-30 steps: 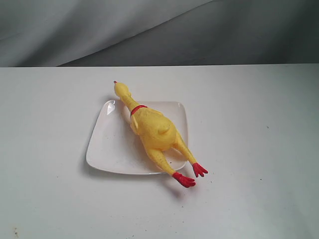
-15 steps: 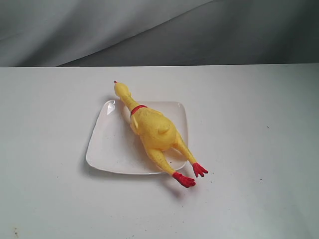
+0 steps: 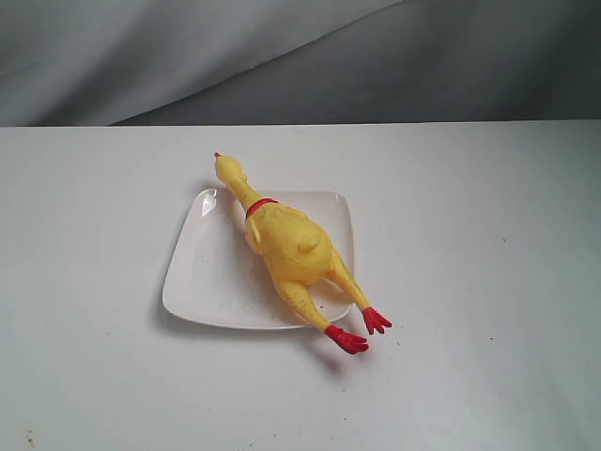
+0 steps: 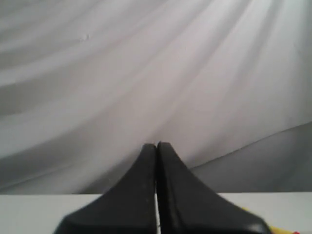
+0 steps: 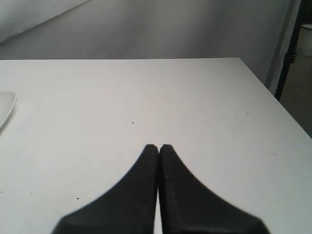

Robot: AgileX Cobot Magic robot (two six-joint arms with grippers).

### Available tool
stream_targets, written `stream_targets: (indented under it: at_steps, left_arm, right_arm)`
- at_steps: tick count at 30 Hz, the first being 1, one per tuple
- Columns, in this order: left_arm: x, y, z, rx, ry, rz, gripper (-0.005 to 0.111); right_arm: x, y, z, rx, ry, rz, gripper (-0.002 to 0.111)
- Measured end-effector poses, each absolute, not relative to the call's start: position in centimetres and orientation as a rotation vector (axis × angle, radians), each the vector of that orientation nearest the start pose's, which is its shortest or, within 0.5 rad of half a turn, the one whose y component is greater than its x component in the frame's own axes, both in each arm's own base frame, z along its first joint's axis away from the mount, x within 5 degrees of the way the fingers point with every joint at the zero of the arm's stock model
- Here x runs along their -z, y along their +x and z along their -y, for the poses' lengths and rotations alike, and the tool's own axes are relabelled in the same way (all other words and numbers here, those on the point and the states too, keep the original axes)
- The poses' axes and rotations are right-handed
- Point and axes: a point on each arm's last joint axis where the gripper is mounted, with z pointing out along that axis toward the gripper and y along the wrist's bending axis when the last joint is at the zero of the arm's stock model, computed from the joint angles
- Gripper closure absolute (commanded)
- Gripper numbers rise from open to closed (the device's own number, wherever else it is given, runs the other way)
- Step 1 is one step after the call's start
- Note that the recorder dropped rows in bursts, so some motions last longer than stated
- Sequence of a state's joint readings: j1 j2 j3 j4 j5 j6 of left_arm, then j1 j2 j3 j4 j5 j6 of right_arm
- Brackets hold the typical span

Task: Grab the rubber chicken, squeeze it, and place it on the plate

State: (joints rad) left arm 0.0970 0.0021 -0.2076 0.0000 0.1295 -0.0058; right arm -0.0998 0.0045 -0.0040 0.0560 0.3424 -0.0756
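Observation:
The yellow rubber chicken [image 3: 289,246] lies diagonally across the white square plate [image 3: 197,272] in the exterior view. Its head sticks past the plate's far rim and its red feet [image 3: 360,331] hang over the near right corner onto the table. Neither arm shows in the exterior view. My left gripper [image 4: 156,146] is shut and empty, facing the grey backdrop; a sliver of yellow shows at that view's corner [image 4: 279,229]. My right gripper [image 5: 158,147] is shut and empty over bare white table, with a rim of the plate [image 5: 6,108] at that view's edge.
A white table [image 3: 470,235] carries the plate, and a grey cloth backdrop [image 3: 300,56] hangs behind it. In the right wrist view the table's edge [image 5: 273,97] drops off beside a dark stand [image 5: 288,53].

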Motion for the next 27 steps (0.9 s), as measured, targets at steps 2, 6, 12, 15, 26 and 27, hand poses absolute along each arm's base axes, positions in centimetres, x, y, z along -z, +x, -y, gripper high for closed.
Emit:
stream_targets:
  at_steps: [2,6,12,15,26,27]
  left_arm:
    - [-25.0,4.7,-0.5,-0.066,-0.083,-1.471,0.106]
    - [-22.0,5.4,-0.6,-0.056,-0.101,-1.559,0.106]
    - [-20.2,5.6,-0.6,-0.05,-0.112,-1.621,0.106]
    - [-19.8,5.6,-0.6,-0.05,-0.116,-1.663,0.106]
    - [-19.2,5.5,-0.6,-0.048,-0.124,-1.722,0.106]
    - [-19.2,5.5,-0.6,-0.048,-0.124,-1.722,0.106]
  right_arm:
    - [-18.3,5.4,0.4,0.069,0.057,-1.826,0.108]
    - [-18.3,5.4,0.4,0.069,0.057,-1.826,0.108]
    - [-18.3,5.4,0.4,0.069,0.057,-1.826,0.108]
    - [-18.3,5.4,0.4,0.069,0.057,-1.826,0.108]
    - [-18.3,5.4,0.4,0.069,0.057,-1.826,0.108]
    - [-18.3,5.4,0.4,0.069,0.057,-1.826,0.108]
